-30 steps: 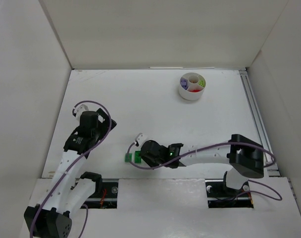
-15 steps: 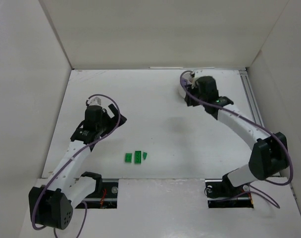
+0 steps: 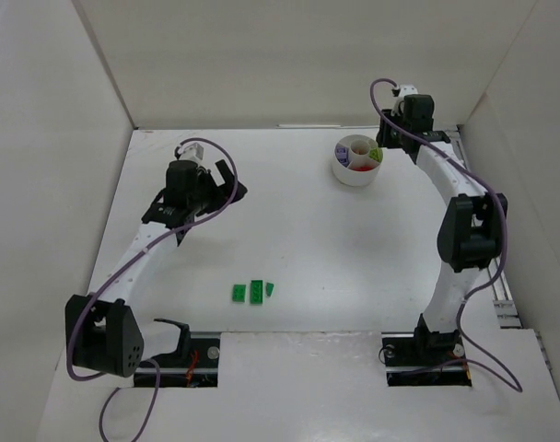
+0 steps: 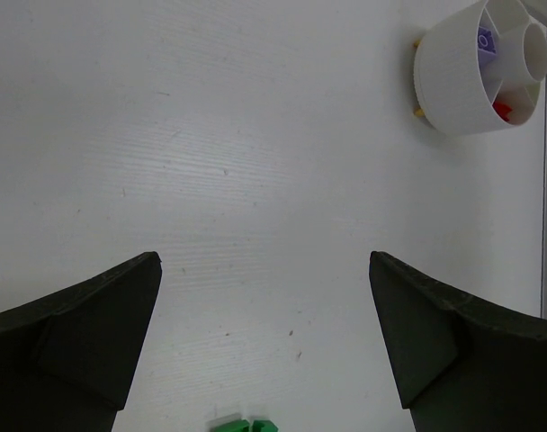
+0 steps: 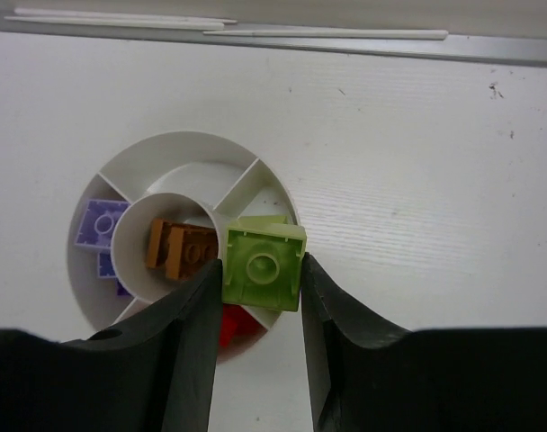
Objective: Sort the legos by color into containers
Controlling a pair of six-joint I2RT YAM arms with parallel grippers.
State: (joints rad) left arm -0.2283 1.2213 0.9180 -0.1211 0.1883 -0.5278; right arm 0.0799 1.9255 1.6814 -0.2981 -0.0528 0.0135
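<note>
My right gripper [image 5: 261, 270] is shut on a lime brick [image 5: 263, 264] and holds it above the right edge of the round white dish [image 5: 165, 148]. The dish holds purple bricks [image 5: 101, 225] in a left wedge, orange-brown bricks [image 5: 179, 247] in the central cup and a red brick [image 5: 230, 326] in a near wedge. In the top view the right gripper [image 3: 387, 145] is at the dish's [image 3: 355, 175] far right, with the lime brick [image 3: 376, 155] hidden. Three dark green bricks [image 3: 253, 291] lie near the front. My left gripper [image 3: 227, 184] is open and empty, left of centre.
White walls enclose the table on the left, back and right. A metal rail [image 3: 473, 212] runs along the table's right edge. In the left wrist view the dish [image 4: 453, 85] is at top right and the green bricks [image 4: 246, 425] at the bottom edge.
My right arm has swung from the green bricks at the front over to the dish, and now sits at its far right. My left arm has stretched farther up the table.
</note>
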